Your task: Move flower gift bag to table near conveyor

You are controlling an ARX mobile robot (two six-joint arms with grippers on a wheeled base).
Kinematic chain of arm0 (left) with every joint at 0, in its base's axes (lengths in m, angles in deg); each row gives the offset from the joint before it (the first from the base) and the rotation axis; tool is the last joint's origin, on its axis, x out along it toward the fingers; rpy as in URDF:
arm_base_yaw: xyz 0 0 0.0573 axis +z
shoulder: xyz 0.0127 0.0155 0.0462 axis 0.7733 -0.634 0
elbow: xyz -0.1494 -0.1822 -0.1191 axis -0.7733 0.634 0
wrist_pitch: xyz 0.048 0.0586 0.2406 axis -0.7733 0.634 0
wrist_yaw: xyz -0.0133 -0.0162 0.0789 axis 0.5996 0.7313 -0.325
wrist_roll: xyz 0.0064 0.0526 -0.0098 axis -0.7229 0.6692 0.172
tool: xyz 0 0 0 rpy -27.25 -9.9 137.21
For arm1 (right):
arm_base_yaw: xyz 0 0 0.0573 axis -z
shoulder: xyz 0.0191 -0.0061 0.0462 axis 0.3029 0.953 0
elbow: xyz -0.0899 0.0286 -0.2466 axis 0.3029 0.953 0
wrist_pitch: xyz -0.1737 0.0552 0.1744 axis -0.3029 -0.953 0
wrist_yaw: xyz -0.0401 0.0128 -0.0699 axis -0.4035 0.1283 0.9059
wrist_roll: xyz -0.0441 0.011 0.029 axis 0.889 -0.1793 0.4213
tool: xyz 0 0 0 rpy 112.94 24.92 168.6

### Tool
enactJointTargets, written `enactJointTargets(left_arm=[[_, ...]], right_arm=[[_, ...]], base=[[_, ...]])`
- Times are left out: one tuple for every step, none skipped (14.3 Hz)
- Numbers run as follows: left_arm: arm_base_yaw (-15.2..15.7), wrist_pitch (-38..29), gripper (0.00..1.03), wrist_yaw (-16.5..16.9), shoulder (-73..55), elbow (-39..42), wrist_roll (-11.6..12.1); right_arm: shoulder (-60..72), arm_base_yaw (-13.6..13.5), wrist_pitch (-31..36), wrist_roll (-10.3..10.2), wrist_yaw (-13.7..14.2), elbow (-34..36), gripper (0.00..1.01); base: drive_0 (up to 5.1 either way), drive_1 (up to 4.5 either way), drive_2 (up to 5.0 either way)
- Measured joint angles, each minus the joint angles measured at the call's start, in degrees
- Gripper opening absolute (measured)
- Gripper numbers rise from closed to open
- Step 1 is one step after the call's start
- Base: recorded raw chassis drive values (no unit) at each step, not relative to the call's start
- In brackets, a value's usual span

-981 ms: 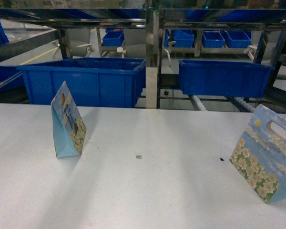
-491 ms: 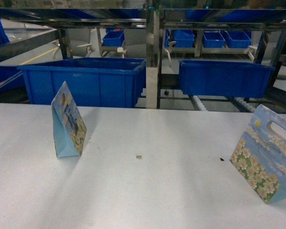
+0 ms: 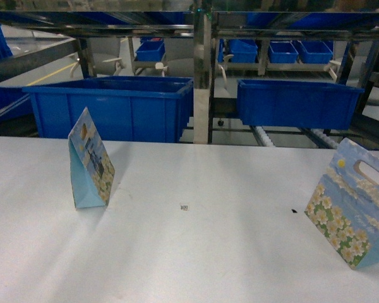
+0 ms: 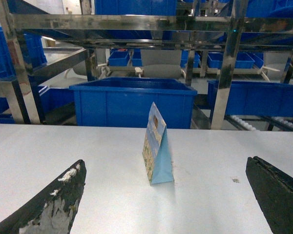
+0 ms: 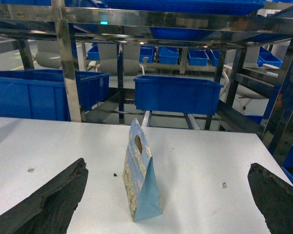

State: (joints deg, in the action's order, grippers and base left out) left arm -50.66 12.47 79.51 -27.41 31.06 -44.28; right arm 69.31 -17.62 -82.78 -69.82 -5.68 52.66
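Observation:
Two flower gift bags stand upright on the white table (image 3: 196,259). One bag (image 3: 88,163) is at the left, the other (image 3: 354,208) near the right edge. Neither gripper shows in the head view. In the left wrist view the left gripper (image 4: 166,163) is open, its dark fingers (image 4: 53,204) wide apart, with the left bag (image 4: 157,146) ahead of them and untouched. The right gripper (image 5: 167,163) is open too, and the right bag (image 5: 139,175) stands ahead between its spread fingers (image 5: 276,195), untouched. The conveyor (image 3: 262,135) with pale rollers runs behind the table.
Two large blue bins (image 3: 114,107) (image 3: 297,101) sit on the steel frame just beyond the table's far edge. A steel post (image 3: 202,76) rises between them. Smaller blue bins (image 3: 284,52) line the back. A small dark speck (image 3: 294,211) lies on the table.

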Motion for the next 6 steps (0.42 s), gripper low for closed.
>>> enactJointTargets(left_arm=[[0.0,0.0,0.98,0.0,0.0,0.0,0.0],[0.0,0.0,0.98,0.0,0.0,0.0,0.0],[0.0,0.0,0.98,0.0,0.0,0.0,0.0],[0.0,0.0,0.98,0.0,0.0,0.0,0.0],[0.0,0.0,0.98,0.0,0.0,0.0,0.0],[0.0,0.0,0.98,0.0,0.0,0.0,0.0]], right_arm=[[0.0,0.0,0.0,0.0,0.0,0.0,0.98],[0.0,0.0,0.0,0.0,0.0,0.0,0.98],[0.0,0.0,0.0,0.0,0.0,0.0,0.98],[0.0,0.0,0.0,0.0,0.0,0.0,0.98],[0.0,0.0,0.0,0.0,0.0,0.0,0.98],[0.0,0.0,0.0,0.0,0.0,0.0,0.98]], base=[[0.0,0.00,0.0],[0.0,0.00,0.0],[0.0,0.00,0.0],[0.0,0.00,0.0],[0.0,0.00,0.0],[0.0,0.00,0.0]])
